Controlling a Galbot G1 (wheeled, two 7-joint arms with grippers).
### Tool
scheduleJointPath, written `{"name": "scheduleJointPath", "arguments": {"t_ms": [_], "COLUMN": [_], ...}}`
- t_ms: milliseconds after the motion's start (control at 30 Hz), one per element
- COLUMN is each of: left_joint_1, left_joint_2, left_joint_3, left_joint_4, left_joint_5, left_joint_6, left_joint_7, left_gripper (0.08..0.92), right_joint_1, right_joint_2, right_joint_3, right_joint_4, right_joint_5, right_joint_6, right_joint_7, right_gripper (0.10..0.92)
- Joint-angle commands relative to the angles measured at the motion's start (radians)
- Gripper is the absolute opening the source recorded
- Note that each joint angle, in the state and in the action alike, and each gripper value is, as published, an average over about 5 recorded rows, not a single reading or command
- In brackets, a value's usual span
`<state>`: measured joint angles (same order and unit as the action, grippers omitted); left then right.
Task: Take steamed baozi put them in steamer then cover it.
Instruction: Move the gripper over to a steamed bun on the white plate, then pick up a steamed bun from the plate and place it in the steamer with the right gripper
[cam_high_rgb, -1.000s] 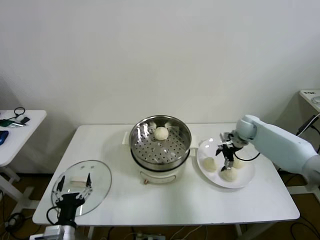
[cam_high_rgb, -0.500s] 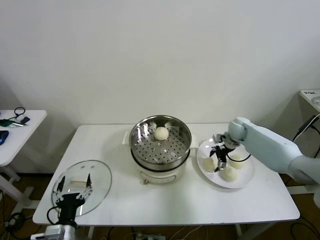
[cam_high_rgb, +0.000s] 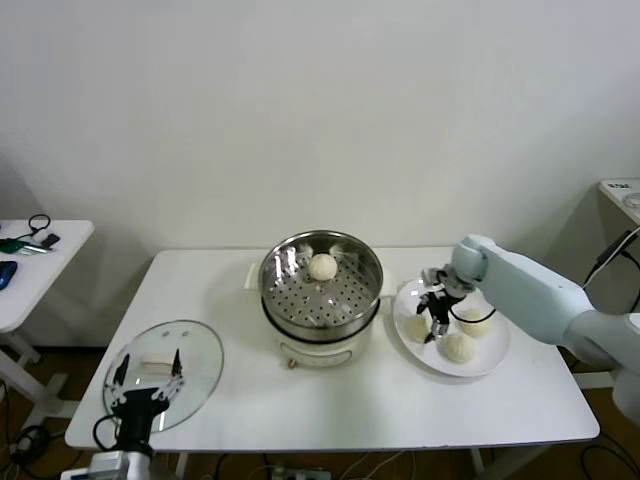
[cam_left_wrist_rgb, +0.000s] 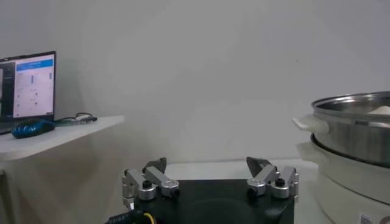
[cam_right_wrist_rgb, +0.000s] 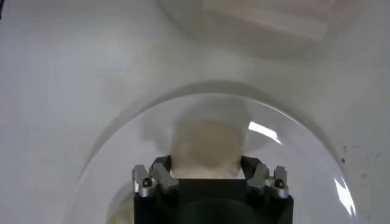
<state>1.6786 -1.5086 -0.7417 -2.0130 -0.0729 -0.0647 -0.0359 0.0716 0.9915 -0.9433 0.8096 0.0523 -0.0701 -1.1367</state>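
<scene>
The steamer (cam_high_rgb: 300, 322) stands at the table's middle with one baozi (cam_high_rgb: 322, 266) on its perforated tray. Three more baozi lie on the white plate (cam_high_rgb: 490, 362). My right gripper (cam_high_rgb: 432, 322) is low over the plate's left baozi (cam_high_rgb: 412, 328). In the right wrist view the open fingers (cam_right_wrist_rgb: 163, 171) straddle this baozi (cam_right_wrist_rgb: 206, 146), which fills the gap and still rests on the plate (cam_right_wrist_rgb: 122, 152). The cover (cam_high_rgb: 200, 355) lies flat at the front left. My left gripper (cam_high_rgb: 148, 385) is open above it, empty.
The other two plate baozi (cam_high_rgb: 474, 322) (cam_high_rgb: 458, 347) sit just right of my right gripper. The steamer's wall (cam_left_wrist_rgb: 359, 128) shows beside my left gripper (cam_left_wrist_rgb: 207, 167). A side table (cam_high_rgb: 30, 260) with small items stands at the far left.
My right gripper moved a little left over the plate, to the left baozi, and came down around it. The left arm has not moved.
</scene>
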Motion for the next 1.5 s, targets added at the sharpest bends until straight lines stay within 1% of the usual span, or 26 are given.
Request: {"name": "scheduleJointPath", "arguments": {"t_ms": [33, 200, 400, 500, 667, 833, 1033, 1333, 1500], "left_joint_1": [0.001, 0.002, 0.001, 0.003, 0.006, 0.016, 0.018, 0.032, 0.04], "left_joint_2": [-0.002, -0.003, -0.003, -0.004, -0.001, 0.002, 0.017, 0.038, 0.051], "left_joint_3": [-0.001, -0.003, -0.003, 0.001, 0.009, 0.027, 0.044, 0.047, 0.043], "left_joint_4": [0.002, 0.001, -0.004, -0.007, -0.007, -0.02, -0.036, -0.028, -0.028], "left_joint_5": [-0.001, -0.003, -0.004, -0.003, 0.0, 0.003, 0.002, -0.007, -0.014], "left_joint_6": [-0.001, -0.003, -0.002, -0.002, -0.006, -0.012, -0.013, -0.03, -0.034], "left_joint_7": [0.0, 0.0, 0.0, 0.0, 0.003, 0.007, 0.009, 0.004, 0.005], "left_gripper": [0.823, 0.823, 0.823, 0.823, 0.823, 0.823, 0.823, 0.823, 0.823], "right_joint_1": [-0.003, 0.014, 0.13, 0.242, 0.454, 0.655, 0.754, 0.717, 0.658], "right_joint_2": [0.006, -0.007, -0.047, -0.068, -0.07, -0.006, 0.095, 0.253, 0.328], "right_joint_3": [0.003, 0.001, -0.061, -0.141, -0.305, -0.459, -0.535, -0.526, -0.515], "right_joint_4": [-0.014, -0.005, 0.03, 0.052, 0.08, 0.089, 0.123, 0.132, 0.124], "right_joint_5": [-0.003, 0.014, 0.093, 0.158, 0.316, 0.451, 0.574, 0.649, 0.664], "right_joint_6": [0.007, 0.009, -0.001, -0.01, -0.038, -0.056, -0.105, -0.165, -0.187], "right_joint_7": [-0.002, -0.003, -0.002, -0.003, -0.014, -0.024, -0.014, 0.031, 0.059], "right_gripper": [0.674, 0.664, 0.67, 0.67, 0.67, 0.67, 0.67, 0.67, 0.67]}}
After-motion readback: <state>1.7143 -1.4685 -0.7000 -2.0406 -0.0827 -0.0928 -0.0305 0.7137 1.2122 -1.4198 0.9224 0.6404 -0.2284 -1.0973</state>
